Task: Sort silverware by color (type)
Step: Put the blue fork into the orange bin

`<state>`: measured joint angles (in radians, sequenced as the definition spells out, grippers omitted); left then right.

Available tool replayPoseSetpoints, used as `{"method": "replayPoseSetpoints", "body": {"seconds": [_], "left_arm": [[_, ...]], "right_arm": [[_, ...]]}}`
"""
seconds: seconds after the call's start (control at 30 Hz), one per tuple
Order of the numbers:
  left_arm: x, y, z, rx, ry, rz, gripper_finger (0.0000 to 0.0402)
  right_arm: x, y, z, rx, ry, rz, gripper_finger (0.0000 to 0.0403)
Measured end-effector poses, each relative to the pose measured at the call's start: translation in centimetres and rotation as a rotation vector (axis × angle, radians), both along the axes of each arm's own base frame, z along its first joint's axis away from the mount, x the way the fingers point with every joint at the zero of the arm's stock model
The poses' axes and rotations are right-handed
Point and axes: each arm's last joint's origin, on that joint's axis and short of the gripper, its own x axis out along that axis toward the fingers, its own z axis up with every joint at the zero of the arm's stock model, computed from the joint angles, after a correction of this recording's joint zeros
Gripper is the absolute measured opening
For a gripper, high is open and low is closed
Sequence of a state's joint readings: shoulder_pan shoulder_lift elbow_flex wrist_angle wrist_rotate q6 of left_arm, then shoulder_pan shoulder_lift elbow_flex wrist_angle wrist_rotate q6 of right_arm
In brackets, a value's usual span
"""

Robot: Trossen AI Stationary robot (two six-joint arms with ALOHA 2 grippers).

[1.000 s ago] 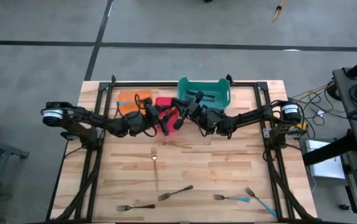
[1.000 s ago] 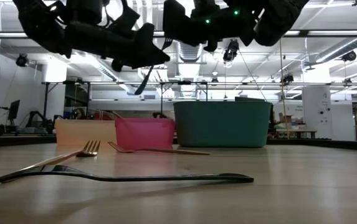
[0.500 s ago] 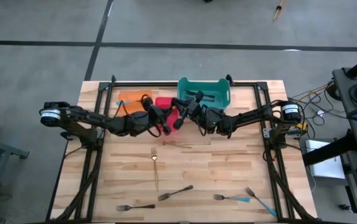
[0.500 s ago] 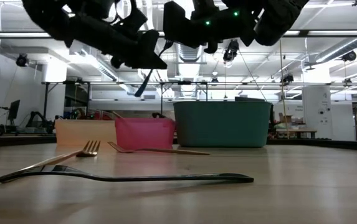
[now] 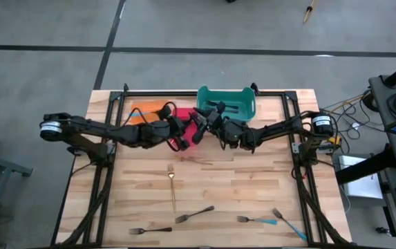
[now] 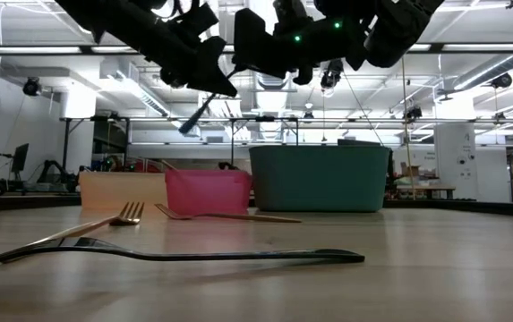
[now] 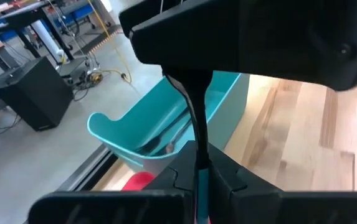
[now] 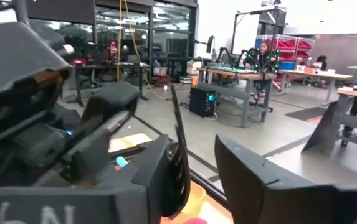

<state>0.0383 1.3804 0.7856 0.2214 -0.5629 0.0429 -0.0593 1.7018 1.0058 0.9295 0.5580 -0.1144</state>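
High above the red bin [image 5: 182, 115], my left gripper [image 5: 186, 131] [image 7: 198, 163] is shut on a slim blue-handled fork [image 7: 194, 118]. The fork's lower end [image 6: 192, 118] slants down below the fingers. Its other end [image 8: 178, 124] reaches up between the fingers of my right gripper [image 5: 208, 126] [image 8: 200, 165], which is open and faces the left one. More silverware lies flat on the table: a gold fork [image 5: 172, 183], two dark forks [image 5: 194, 214] and two blue-handled forks [image 5: 260, 220]. My left gripper pinches the fork's slim stem [image 7: 198, 155] between its two fingers, coming from the table's left and almost level. The fork hangs tilted, clear of the table and bins, with one end below the fingers and one above. My right gripper: whether it touches the fork, I cannot tell.
The orange bin [image 5: 146, 111], red bin and teal bin [image 5: 227, 102] stand in a row at the far edge, and the teal one holds dark forks [image 7: 166, 140]. Another gold fork [image 6: 229, 216] lies before the red bin. Black rails [image 5: 108, 173] run along both table sides.
My left gripper has tipped up toward level. The blue-handled fork in it has swung from hanging steeply to a flatter slant, its lower end moving up and toward the table's left. My right gripper has kept its place.
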Motion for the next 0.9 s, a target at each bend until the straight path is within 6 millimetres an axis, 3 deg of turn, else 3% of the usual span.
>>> {"method": "replayPoseSetpoints", "body": {"seconds": [0.27, 0.47, 0.7, 0.9], "left_arm": [[-1.8, 0.1, 0.4, -0.005, 0.131, 0.007, 0.0000], [-3.0, 1.2, 1.9, 0.004, 0.307, 0.038, 0.0000], [-4.9, 4.5, 4.2, 0.032, 0.520, 0.087, 0.0000], [-8.0, 8.4, 5.0, -0.143, 0.634, 0.038, 0.0000]], "right_arm": [[-0.3, 0.0, 0.4, 0.013, 0.038, -0.001, 0.0166], [-0.7, 0.0, 0.6, 0.028, 0.096, -0.001, 0.0175], [-2.5, 0.1, 1.3, 0.048, 0.299, -0.003, 0.0176], [-6.1, 0.4, 3.8, 0.059, 0.461, -0.006, 0.0176]]}}
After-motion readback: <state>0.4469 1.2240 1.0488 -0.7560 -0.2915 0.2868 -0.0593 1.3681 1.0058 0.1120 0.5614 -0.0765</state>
